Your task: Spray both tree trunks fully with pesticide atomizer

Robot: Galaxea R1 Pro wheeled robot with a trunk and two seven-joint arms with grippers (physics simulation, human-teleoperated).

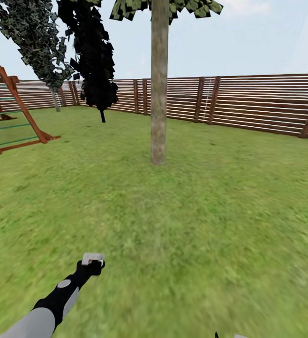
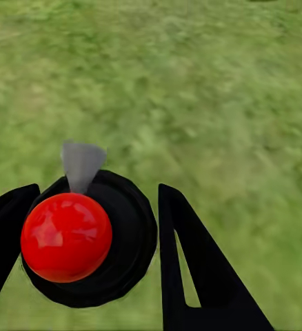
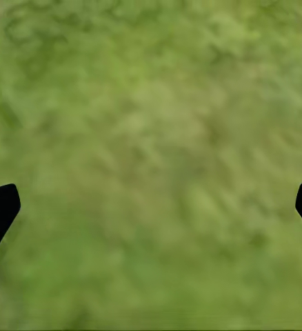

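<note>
The pesticide atomizer (image 1: 93, 258) shows its pale grey head at the end of my left arm, low over the grass floor (image 1: 182, 225). In the left wrist view the atomizer (image 2: 127, 227) is a black round body with a red knob and a grey nozzle, sitting between the dark fingers (image 2: 192, 262). My left gripper (image 1: 93, 266) is shut on it. A tree with a thick mottled trunk (image 1: 158, 94) stands straight ahead, several metres off. A second leafy tree (image 1: 55, 99) stands far back left by the fence. My right gripper (image 3: 151, 207) hangs open over bare grass.
A brown slatted fence (image 1: 247, 101) closes the lawn at the back. A wooden climbing frame (image 1: 8, 112) stands at the left. A dark cypress-like tree (image 1: 95, 61) stands between the two trees. Open grass lies between me and the near trunk.
</note>
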